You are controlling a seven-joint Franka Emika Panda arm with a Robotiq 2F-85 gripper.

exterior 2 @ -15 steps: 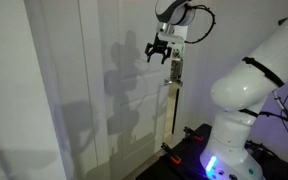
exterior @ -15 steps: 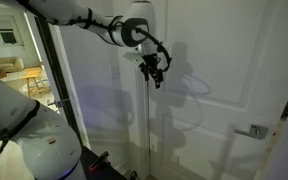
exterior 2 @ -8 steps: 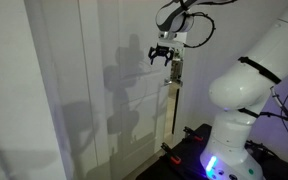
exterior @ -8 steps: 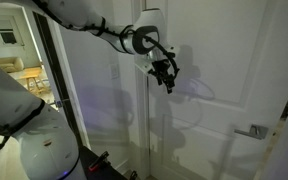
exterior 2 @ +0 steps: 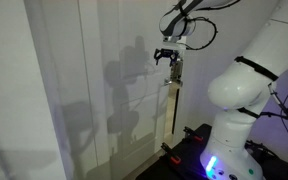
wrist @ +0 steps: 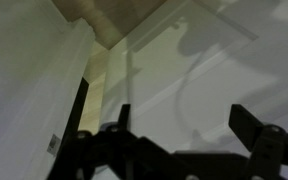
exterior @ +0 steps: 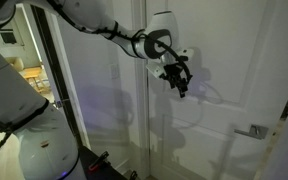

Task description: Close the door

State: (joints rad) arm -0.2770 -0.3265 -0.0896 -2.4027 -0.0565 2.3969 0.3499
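The tall white door (exterior: 229,55) with raised panels fills both exterior views; its silver lever handle (exterior: 252,131) sits low at the right. My gripper (exterior: 180,79) is open and empty, held high against or just off the door's upper panel, well left of and above the handle. In an exterior view the gripper (exterior 2: 168,55) hangs near the door's free edge (exterior 2: 172,100). In the wrist view the two dark fingertips (wrist: 252,124) stand wide apart around the gripper (wrist: 188,125), with only the door's panel (wrist: 219,60) behind them. I cannot tell whether they touch it.
A plain narrow white panel (exterior: 132,110) stands beside the door, and a dark-framed glass doorway (exterior: 46,70) lies further left. The robot's white base (exterior 2: 220,160) stands close on a dark platform (exterior 2: 189,140). A white wall (wrist: 24,80) shows at the left of the wrist view.
The arm has stretched out and the gripper has travelled sideways along the door's upper panel, toward the handle side. The gripper stays open.
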